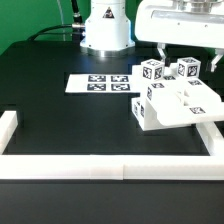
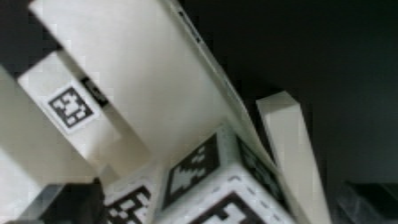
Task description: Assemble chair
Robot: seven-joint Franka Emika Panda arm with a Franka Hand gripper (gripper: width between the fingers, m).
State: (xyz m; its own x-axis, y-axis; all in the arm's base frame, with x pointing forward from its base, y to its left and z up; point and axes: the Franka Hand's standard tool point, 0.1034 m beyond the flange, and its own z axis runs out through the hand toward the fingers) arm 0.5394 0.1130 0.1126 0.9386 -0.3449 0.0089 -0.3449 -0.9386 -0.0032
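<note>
Border rail [image 1: 110, 167], foreground; behind it our chair [image 1: 172, 95] sits directly beneath our end effector [image 1: 176, 55], jaws spread wide, holding nothing.

I have the arm's white base [image 1: 106, 28] at the far side, upright. The wrist [image 1: 180, 20] hangs toward the exterior view's right, pointing down. The gripper [image 1: 184, 52] is lowered, its jaws spread wide; one dark finger [image 1: 161, 52] shows clearly. A marker-covered white block sits between the jaws. In the wrist view I see the white chair pieces close up, and dark fingertips [image 2: 63, 203] at the frame edge.
</note>
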